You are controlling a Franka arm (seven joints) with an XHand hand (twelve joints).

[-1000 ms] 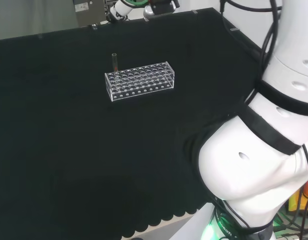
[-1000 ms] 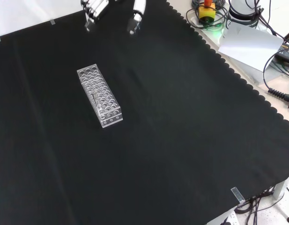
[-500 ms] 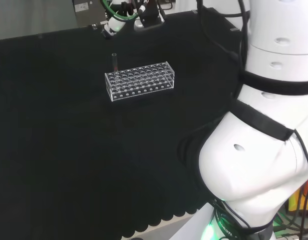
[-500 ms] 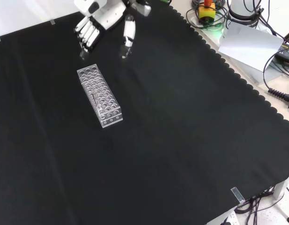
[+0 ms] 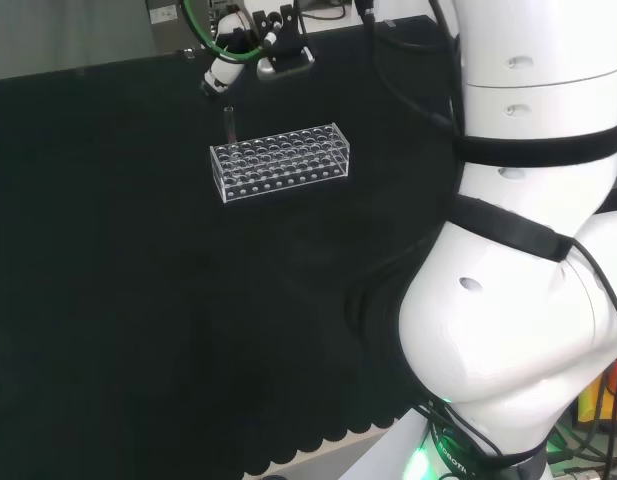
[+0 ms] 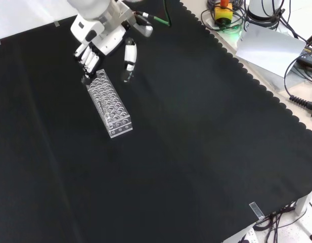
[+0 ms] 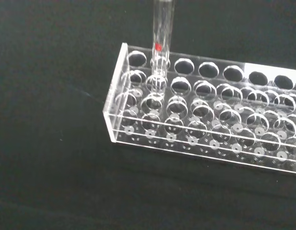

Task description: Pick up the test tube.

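At the left end of the clear rack (image 5: 279, 160) in the head view, the test tube (image 5: 228, 122) stands upright in the second hole on the far row, its upper part sticking up well clear of the rack top. I take the rack as my landmark. In the wrist view the tube (image 7: 162, 33) is a thin clear cylinder with a small red mark on its wall, seated near the rack (image 7: 195, 124) corner, neighbouring holes empty.

My read on handling: light, stiff, smooth glass or plastic, so slippery and probably breakable if squeezed sideways against the hole edge. Best hold looks like the exposed length above the rack, pinched between thumb and fingers, then lifted straight up along its axis so it does not bind in the holes. The rack looks light too and could tip or drag along if the tube is pulled at an angle.

Moving down towards the tube in the head view, the hand (image 5: 224, 62) hangs above and beyond the rack's left end, near the tube but not touching. In the front view the hand (image 6: 97, 38) sits just over the rack's (image 6: 107, 104) far end, fingers (image 6: 87, 58) straight and pointing down, thumb spread apart: released, holding nothing. Black cloth on the bench (image 6: 196, 152) all around the rack.
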